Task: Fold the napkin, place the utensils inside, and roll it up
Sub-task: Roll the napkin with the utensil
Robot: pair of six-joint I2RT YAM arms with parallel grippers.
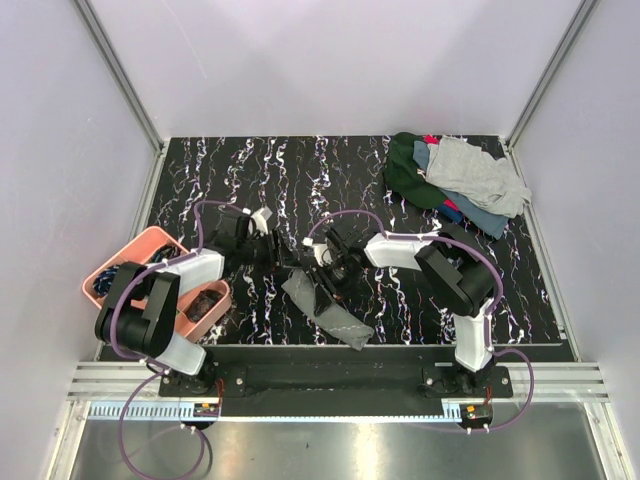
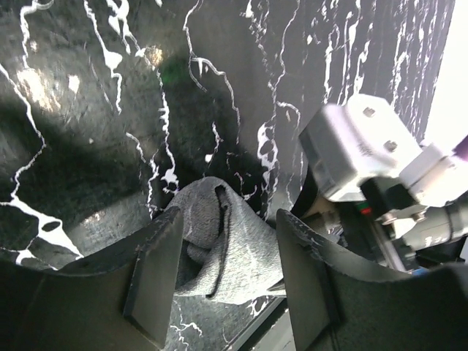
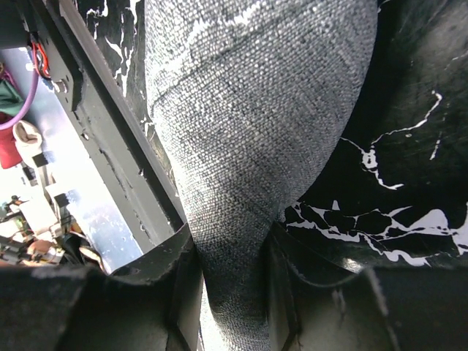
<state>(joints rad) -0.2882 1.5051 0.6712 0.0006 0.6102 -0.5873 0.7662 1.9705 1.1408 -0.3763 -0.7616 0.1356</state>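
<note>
Right wrist, right pincer [image 3: 230, 281] clamping grey napkin [image 3: 248, 124]

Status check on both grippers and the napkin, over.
Left gripper open, straddling napkin end. Right gripper shut on napkin. Utensils out of sight. Cloth pile well clear.

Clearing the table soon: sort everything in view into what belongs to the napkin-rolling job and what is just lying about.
Job:
grey napkin, pinched by the right claw
left claw, open around the napkin's end

Lying about:
heap of coloured cloths, far right corner
pink bin, left edge

No utensils show.
</note>
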